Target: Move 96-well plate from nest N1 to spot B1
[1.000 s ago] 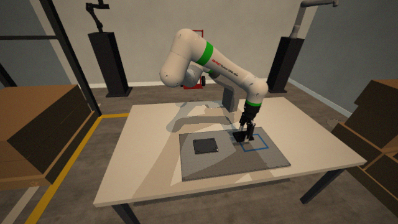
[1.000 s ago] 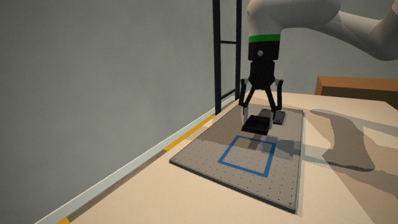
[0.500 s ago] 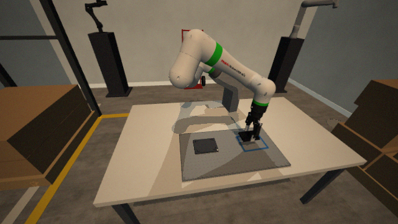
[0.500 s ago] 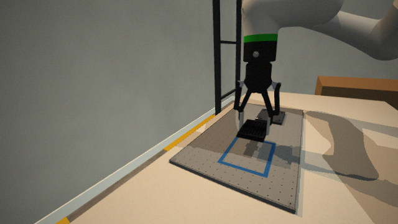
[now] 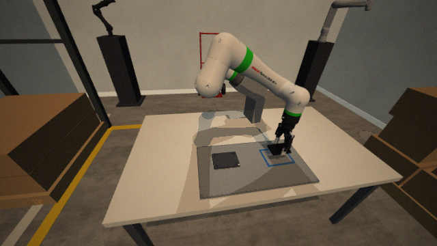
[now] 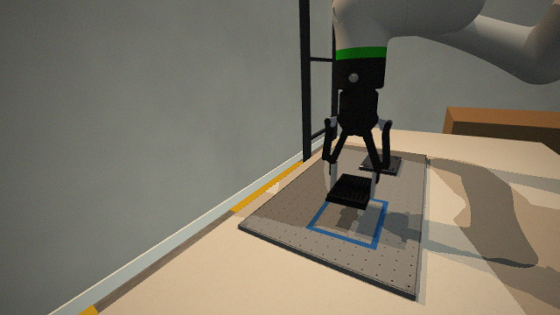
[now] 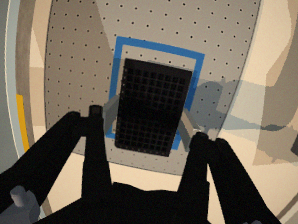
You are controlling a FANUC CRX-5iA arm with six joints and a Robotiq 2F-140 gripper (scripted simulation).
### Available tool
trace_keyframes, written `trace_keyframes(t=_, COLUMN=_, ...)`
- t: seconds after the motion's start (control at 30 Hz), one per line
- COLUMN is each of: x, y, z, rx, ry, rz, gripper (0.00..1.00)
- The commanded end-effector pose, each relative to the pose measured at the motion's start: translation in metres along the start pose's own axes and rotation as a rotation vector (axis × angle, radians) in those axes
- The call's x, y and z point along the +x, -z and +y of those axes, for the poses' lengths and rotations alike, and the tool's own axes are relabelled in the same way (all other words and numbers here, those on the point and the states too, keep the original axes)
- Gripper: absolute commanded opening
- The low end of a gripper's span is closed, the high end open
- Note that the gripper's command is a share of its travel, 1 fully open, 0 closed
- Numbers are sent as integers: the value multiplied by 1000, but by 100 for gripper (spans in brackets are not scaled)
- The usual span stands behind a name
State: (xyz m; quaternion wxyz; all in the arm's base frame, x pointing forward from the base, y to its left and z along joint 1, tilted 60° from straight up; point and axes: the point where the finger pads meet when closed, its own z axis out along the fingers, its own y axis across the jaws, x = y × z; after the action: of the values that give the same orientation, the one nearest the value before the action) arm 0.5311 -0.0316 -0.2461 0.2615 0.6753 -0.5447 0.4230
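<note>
Black jaws clamp the 96-well plate (image 6: 348, 191) above the blue outline (image 6: 316, 217), plate nest (image 5: 225, 160) well apart.

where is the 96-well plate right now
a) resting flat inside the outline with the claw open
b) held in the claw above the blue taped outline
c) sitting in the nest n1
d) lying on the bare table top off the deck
b: the claw is shut on the 96-well plate, which hangs above the blue taped outline with its shadow on the deck below, while the plate nest stands bare.
</note>
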Motion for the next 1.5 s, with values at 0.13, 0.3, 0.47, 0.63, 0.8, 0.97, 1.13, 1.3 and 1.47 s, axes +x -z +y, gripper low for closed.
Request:
trace_keyframes(t=0.13, x=-2, y=0, z=0, rx=0, ry=0, rz=0, gripper=0)
trace_keyframes(t=0.3, x=-1, y=0, z=0, rx=0, ry=0, rz=0, gripper=0)
trace_keyframes(t=0.47, x=-1, y=0, z=0, rx=0, ry=0, rz=0, gripper=0)
trace_keyframes(t=0.63, x=-1, y=0, z=0, rx=0, ry=0, rz=0, gripper=0)
trace_keyframes(t=0.8, x=-1, y=0, z=0, rx=0, ry=0, rz=0, gripper=0)
trace_keyframes(t=0.97, x=-1, y=0, z=0, rx=0, ry=0, rz=0, gripper=0)
trace_keyframes(t=1.13, x=0, y=-3, z=0, rx=0, ry=0, rz=0, gripper=0)
trace_keyframes(t=1.3, x=0, y=-8, z=0, rx=0, ry=0, rz=0, gripper=0)
trace_keyframes(t=1.47, x=0, y=-17, z=0, rx=0, ry=0, rz=0, gripper=0)
